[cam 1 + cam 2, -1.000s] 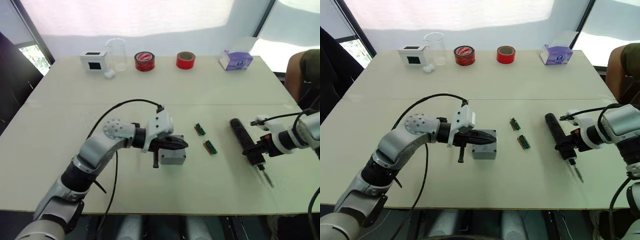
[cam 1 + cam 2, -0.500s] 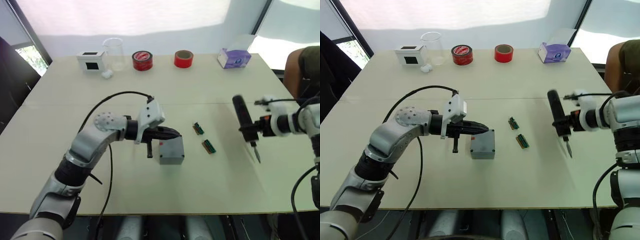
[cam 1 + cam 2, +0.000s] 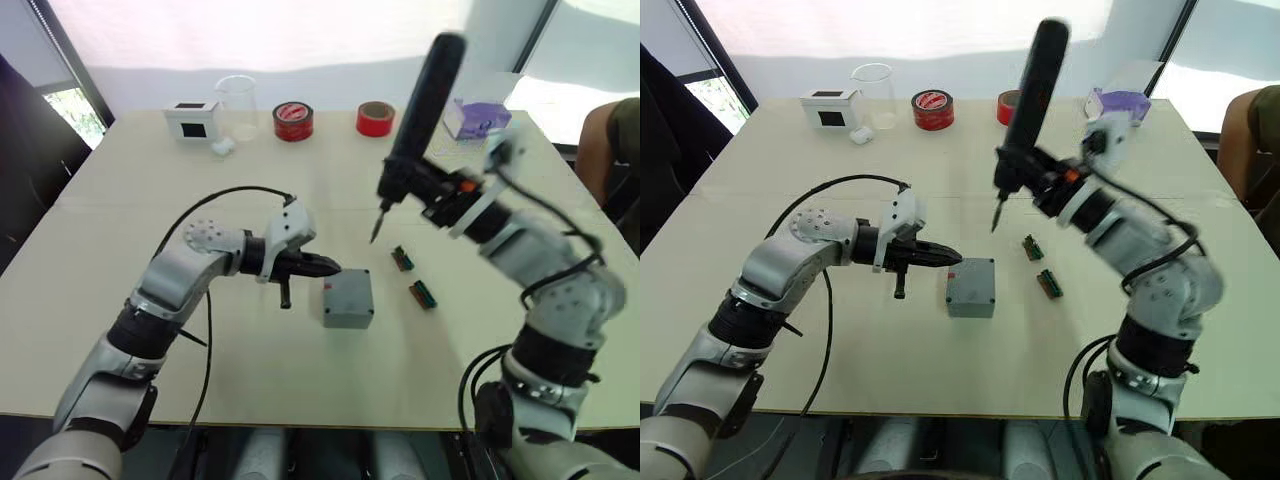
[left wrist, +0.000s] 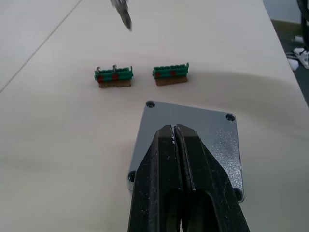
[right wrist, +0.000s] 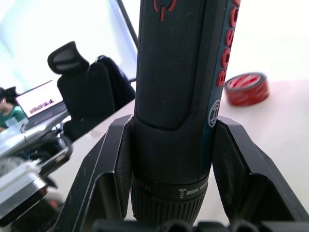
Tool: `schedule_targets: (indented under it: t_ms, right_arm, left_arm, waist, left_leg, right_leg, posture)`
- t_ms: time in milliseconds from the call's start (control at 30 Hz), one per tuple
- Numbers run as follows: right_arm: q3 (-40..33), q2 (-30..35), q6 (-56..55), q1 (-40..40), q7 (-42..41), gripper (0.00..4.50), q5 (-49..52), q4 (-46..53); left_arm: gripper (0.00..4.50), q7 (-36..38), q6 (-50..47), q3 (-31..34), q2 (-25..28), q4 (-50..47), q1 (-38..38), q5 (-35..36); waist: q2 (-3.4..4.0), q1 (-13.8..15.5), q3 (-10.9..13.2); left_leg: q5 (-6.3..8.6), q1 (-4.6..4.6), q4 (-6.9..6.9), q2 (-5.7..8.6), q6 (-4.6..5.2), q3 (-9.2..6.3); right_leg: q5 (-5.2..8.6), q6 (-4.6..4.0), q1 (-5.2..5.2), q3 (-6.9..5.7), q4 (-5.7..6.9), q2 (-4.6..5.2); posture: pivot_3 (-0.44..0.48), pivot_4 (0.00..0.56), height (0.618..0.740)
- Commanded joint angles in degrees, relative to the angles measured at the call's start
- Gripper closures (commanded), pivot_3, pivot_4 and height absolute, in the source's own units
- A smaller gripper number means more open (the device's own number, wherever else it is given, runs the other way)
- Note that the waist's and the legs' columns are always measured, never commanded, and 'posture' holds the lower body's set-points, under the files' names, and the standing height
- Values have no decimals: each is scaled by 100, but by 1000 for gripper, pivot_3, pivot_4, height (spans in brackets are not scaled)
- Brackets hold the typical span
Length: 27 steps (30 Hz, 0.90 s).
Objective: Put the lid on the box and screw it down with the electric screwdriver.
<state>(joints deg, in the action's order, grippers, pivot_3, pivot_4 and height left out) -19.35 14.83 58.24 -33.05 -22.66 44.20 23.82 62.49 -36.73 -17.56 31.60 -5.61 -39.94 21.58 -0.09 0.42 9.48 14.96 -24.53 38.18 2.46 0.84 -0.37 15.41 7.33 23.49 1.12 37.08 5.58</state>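
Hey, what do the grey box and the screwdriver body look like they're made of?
The box with its lid looks like cast metal, possibly aluminium: matte speckled grey surface with a soft sheen and recessed corner screws, though painted plastic can't be ruled out. The electric screwdriver looks like black plastic with a finely textured, probably rubbery grip and red printed markings.

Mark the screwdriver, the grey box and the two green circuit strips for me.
electric screwdriver [image 3: 420, 110], left eye view, on its black barrel, gripped low down by the right gripper [image 3: 447, 198].
box [image 3: 347, 297], left eye view, on its top face.
green circuit strips [image 4: 114, 77], left wrist view, on one strip's green edge.
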Motion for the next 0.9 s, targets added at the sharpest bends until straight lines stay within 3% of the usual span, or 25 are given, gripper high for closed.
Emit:
schedule_targets:
  t_ms: [33, 567, 900]
  right_arm:
    - [404, 65, -831, 257, -126, 2741, -285, 523]
    - [1149, 412, -1691, 893, -138, 2741, -842, 376]
    - [1118, 336, -1858, 1019, -39, 2741, -766, 413]
  left_arm:
    - [4500, 45, 66, -64, -31, -116, -39, -90]
    - [4500, 35, 439, -396, -205, 233, 281, -589]
    - [4500, 124, 463, -386, -217, 285, 264, -641]
  waist:
    - [0, -3, 0]
    - [0, -93, 0]
    - [0, -105, 0]
  left_leg:
    - [0, 0, -1, -1, 0, 0]
    - [-1, 5, -1, -6, 1, -1]
    - [-1, 6, -1, -7, 0, -1]
  right_leg:
    - [0, 0, 0, -1, 0, -1]
    - [1, 0, -5, -2, -2, -6]
    - [2, 0, -4, -1, -2, -6]
  posture:
    - [0, 150, 740]
    - [0, 150, 740]
    - [0, 150, 740]
